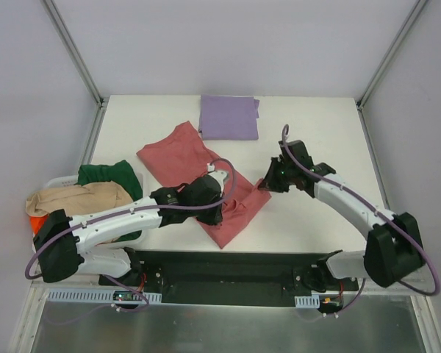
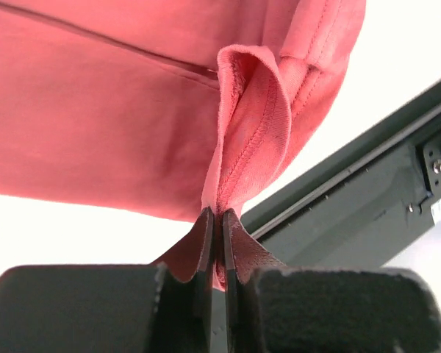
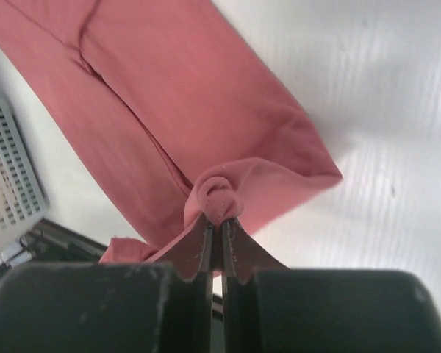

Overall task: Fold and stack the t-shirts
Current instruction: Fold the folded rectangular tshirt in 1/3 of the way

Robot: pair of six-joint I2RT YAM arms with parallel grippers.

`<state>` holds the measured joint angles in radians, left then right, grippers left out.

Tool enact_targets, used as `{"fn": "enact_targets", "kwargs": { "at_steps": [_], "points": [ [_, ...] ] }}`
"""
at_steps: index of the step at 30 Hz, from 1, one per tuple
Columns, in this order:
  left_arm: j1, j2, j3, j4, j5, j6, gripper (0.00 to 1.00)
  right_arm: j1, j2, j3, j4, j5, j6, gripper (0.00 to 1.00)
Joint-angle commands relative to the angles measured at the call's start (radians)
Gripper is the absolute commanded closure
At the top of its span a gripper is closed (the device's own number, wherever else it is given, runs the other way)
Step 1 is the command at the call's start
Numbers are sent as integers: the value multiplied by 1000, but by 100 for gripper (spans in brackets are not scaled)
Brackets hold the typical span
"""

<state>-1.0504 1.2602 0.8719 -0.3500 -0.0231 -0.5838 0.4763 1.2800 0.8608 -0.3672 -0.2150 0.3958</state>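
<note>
A red t-shirt (image 1: 178, 156) lies part-folded across the middle of the white table. My left gripper (image 1: 219, 214) is shut on a hemmed edge of the red t-shirt (image 2: 95, 110) near the table's front. My right gripper (image 1: 265, 184) is shut on a bunched corner of the red t-shirt (image 3: 176, 88) at its right side. A folded purple t-shirt (image 1: 228, 117) lies flat at the back of the table. A green t-shirt (image 1: 109, 175) and a tan t-shirt (image 1: 77, 198) sit heaped in a white basket (image 1: 51, 182) at the left.
An orange garment (image 1: 35, 223) shows under the tan one in the basket. The black mounting rail (image 1: 228, 268) runs along the table's front edge, also seen in the left wrist view (image 2: 353, 191). The basket's grid wall (image 3: 7, 176) shows in the right wrist view.
</note>
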Motion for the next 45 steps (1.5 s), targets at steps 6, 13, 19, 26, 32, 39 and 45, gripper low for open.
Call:
{"fn": "enact_targets", "kwargs": {
  "at_steps": [6,13,19,26,32,39,45],
  "points": [
    [153,-58,-13,-93,-191,-2,100,59,318,308,123,98,37,99],
    [273,-4,16,-101,-228,19,100,82,467,444,137,117,34,99],
    [339,85,61,-101,-242,44,100,84,545,511,140,140,34,99],
    [391,192,105,-99,-274,62,100,87,645,580,142,146,28,99],
    [417,289,145,-98,-302,55,100,87,702,607,177,151,20,100],
    [429,303,156,-104,-340,44,70,84,759,659,172,129,14,81],
    [426,234,222,-147,-367,56,19,85,724,747,65,78,-52,38]
  ]
}}
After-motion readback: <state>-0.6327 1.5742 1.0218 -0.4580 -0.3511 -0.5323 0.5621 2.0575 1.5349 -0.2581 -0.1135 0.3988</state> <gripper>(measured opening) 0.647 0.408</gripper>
